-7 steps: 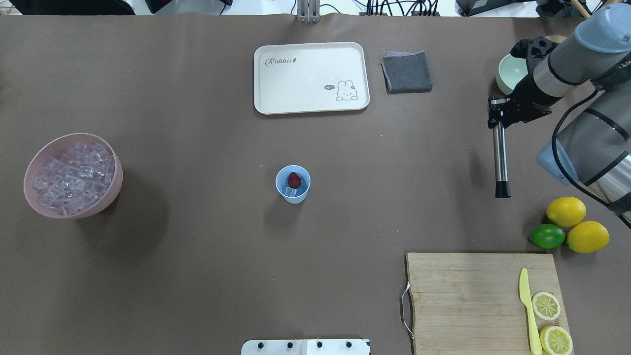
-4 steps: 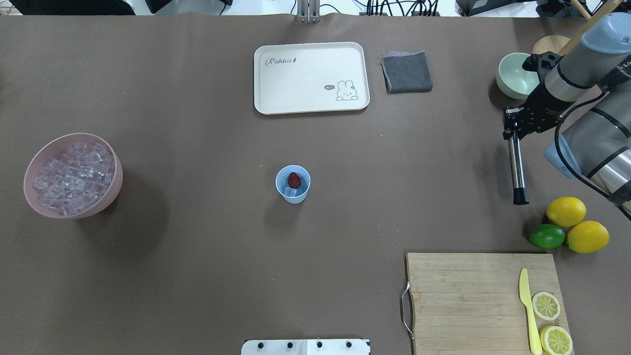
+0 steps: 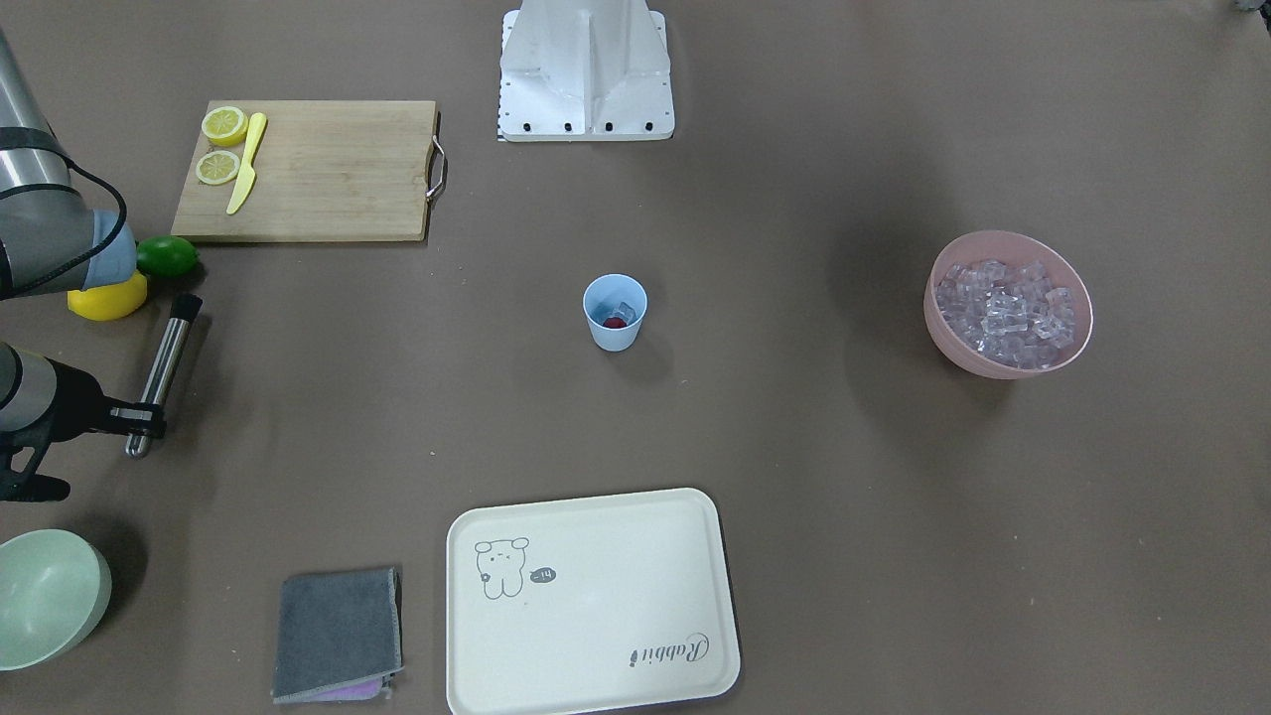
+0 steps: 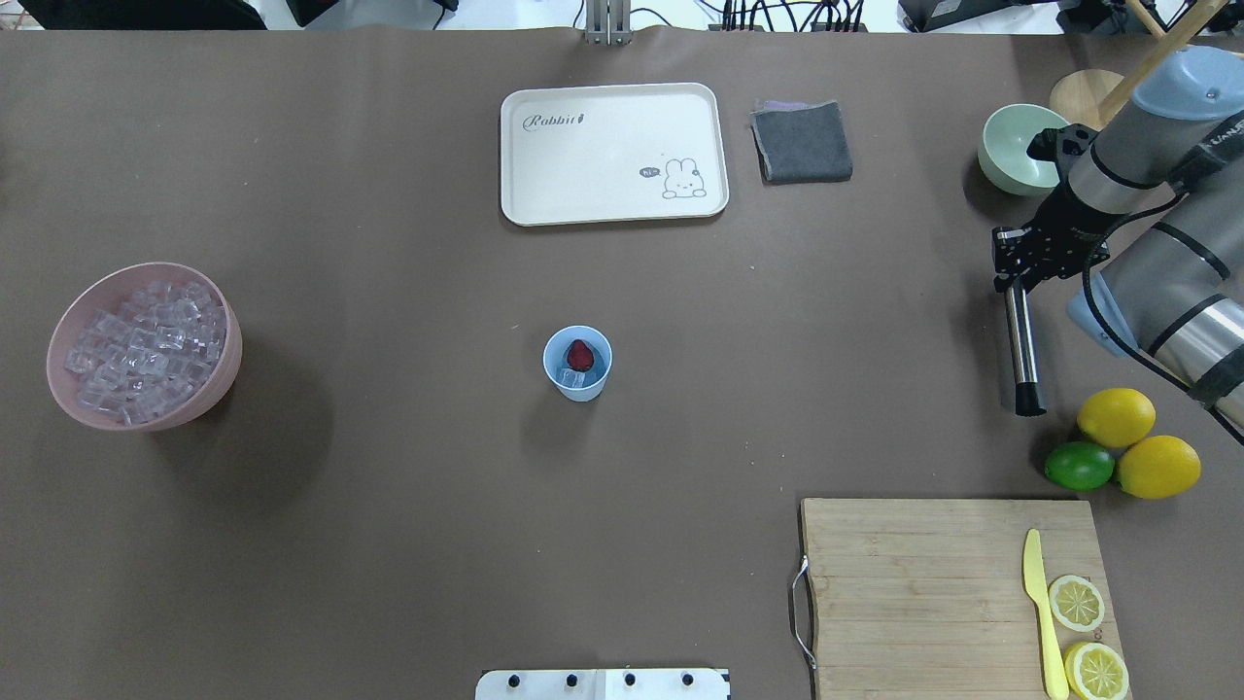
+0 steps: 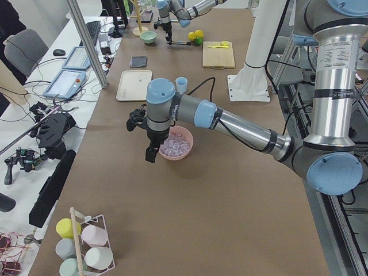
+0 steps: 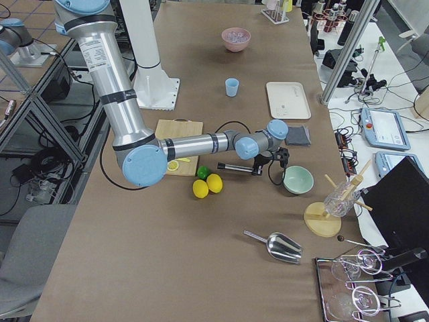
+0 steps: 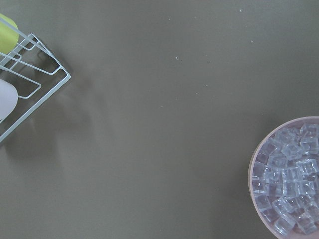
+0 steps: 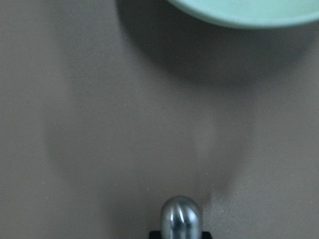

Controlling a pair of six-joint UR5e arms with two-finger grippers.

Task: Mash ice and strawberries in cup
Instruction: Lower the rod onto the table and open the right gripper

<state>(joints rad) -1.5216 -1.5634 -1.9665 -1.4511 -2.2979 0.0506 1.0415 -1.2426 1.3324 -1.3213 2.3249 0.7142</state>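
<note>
Right end effector (image 4: 1011,264): clamped on the muddler (image 4: 1020,340) end, near the bench's right edge.
Left end effector (image 5: 150,154): opening cannot be told.
Cup (image 4: 550,369): bench centre, with strawberry (image 4: 580,354) and ice (image 4: 576,380) inside.
Risk: the unheld cup may tip under an off-centre push.

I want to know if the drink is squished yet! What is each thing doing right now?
cup: upright, not empty
strawberry: whole, in the cup
ice: cubes in the cup
pink bowl: full of ice cubes
right claw: shut on the masher
masher: held sideways, far from the cup
left claw: cannot tell if open or shut
lemon halves: cut faces up
</note>
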